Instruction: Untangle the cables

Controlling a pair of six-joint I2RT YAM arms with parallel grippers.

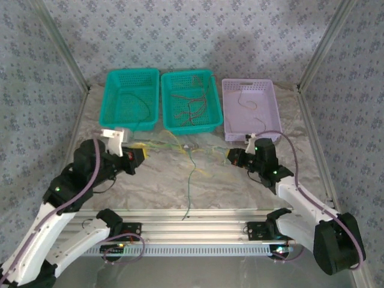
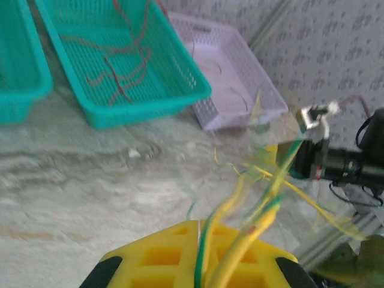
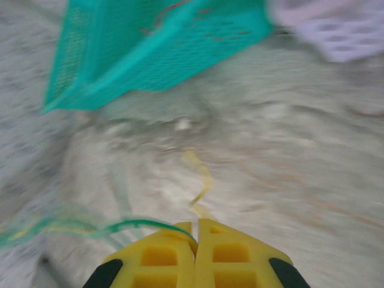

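Cables (image 1: pixel 187 148) look about half sorted, as I judge it; the marbled table (image 1: pixel 240 192) lies mostly bare from its centre toward 6 o'clock, where an aluminium rail (image 1: pixel 198 228) marks the near edge; along the 12 o'clock side stand three baskets: the left teal basket (image 1: pixel 117 90) holds one dark wire (image 1: pixel 146 109), the middle teal basket (image 1: pixel 192 129) holds red-brown wires (image 1: pixel 191 107), and the lilac basket (image 1: pixel 264 117) at 1 o'clock holds a pale thin wire (image 1: pixel 247 103); what is left is the yellow-and-green knot strung above the table centre between the arms; the left gripper (image 1: pixel 139 155) sits at 9 o'clock of the knot, jaws clamped on green and yellow strands in its wrist view (image 2: pixel 198 252); the right gripper (image 1: pixel 230 157) sits at 3 o'clock, jaws together on a green strand (image 3: pixel 120 227); one long green strand (image 1: pixel 191 180) trails from the knot toward 6 o'clock; pulling outward toward 9 and 3 o'clock looks free, while the basket fronts stand just beyond the knot at 12 o'clock and the frame posts (image 1: pixel 324 48) bound the far corners
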